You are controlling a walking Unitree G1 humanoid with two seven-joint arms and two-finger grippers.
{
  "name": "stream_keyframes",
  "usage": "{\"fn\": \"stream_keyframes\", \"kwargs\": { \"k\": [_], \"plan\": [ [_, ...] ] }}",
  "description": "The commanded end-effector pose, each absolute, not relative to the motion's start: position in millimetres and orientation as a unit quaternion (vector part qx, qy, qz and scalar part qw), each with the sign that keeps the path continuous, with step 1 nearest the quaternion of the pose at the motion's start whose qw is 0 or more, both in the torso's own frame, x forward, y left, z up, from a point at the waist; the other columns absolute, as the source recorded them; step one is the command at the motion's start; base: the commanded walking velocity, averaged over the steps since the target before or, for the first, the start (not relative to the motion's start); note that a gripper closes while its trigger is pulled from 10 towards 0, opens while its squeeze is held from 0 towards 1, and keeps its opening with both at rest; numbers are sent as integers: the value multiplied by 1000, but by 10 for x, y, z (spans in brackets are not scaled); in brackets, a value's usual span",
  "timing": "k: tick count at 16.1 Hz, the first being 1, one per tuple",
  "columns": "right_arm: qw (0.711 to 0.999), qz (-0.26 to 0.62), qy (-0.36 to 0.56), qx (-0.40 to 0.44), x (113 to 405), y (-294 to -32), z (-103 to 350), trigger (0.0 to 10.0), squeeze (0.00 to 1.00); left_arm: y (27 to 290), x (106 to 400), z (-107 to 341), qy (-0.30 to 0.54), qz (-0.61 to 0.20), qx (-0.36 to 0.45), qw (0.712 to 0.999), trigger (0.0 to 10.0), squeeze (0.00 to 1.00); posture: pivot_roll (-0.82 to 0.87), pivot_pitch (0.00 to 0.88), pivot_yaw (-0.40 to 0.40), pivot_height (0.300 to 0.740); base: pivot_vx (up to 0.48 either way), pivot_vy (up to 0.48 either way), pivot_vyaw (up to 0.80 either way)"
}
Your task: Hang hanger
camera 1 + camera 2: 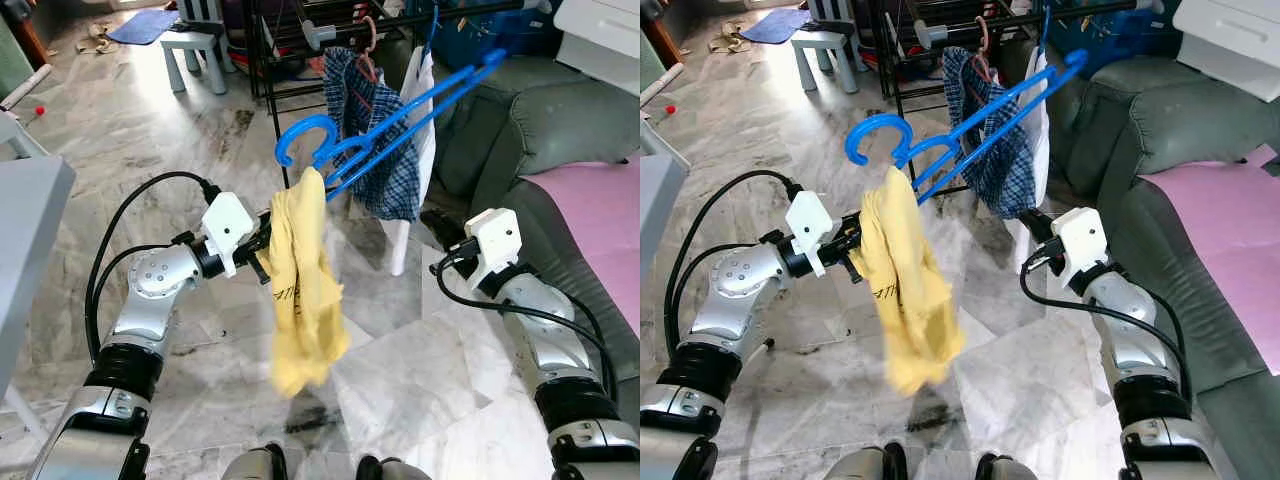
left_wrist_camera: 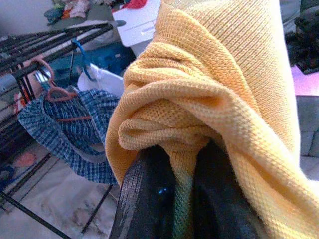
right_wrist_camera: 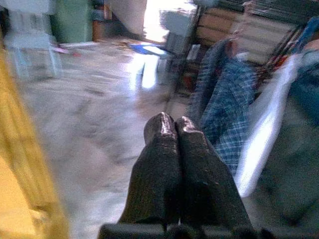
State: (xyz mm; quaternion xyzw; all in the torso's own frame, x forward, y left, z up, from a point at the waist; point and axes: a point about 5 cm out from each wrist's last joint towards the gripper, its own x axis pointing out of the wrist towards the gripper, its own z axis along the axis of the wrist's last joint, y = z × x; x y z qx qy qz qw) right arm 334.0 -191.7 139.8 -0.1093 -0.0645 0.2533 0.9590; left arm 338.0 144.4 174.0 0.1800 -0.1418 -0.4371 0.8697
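In your left eye view, the blue hanger (image 1: 385,125) floats mid-frame, its hook at 9 o'clock and its long arms stretching toward 2 o'clock, crossing in front of the checked shirt (image 1: 378,150) on the black drying rack (image 1: 300,40). A yellow garment (image 1: 300,290) hangs bunched from the hanger's near end and falls toward the marble floor (image 1: 150,130). Your left end effector (image 1: 262,262) meets that cloth from 9 o'clock.

The right eye view shows your right end effector (image 1: 1038,225) at 3 o'clock of the garment, apart from it, beside the grey sofa (image 1: 1160,130).

In your left wrist view, the left end effector's two black fingers (image 2: 144,199) are clamped on a fold of the knitted yellow cloth, with the checked shirt behind.

In your right wrist view, the right end effector's fingers (image 3: 159,164) are pressed together on nothing; the yellow cloth blurs along one edge.
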Motion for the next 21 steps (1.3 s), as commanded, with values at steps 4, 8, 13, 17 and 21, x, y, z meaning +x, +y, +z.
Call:
{"fn": "stream_keyframes", "kwargs": {
  "k": [4,8,13,17,21],
  "plan": [
    [914,400,-6,-59,3109,-1544,1194,10000,1000,1304,3407,2042,-208,-446,194,849,0,0,-18,152,26,740,0,0,0],
    [905,423,2,-53,3059,-1478,1215,10000,1000,1157,3420,2261,-246,-463,193,830,0,0,-21,155,41,740,0,0,0],
    [894,441,14,-75,3032,-1425,1226,10000,1000,1008,3379,2373,-268,-489,188,809,0,0,-21,160,54,740,0,0,0],
    [902,416,-10,-111,3100,-1437,1298,10000,1000,997,3356,2378,-269,-495,184,805,0,0,-20,160,52,740,0,0,0],
    [907,402,-17,-122,3128,-1448,1307,10000,1000,984,3348,2395,-270,-497,182,804,0,0,-24,160,49,740,0,0,0]
  ]
}}
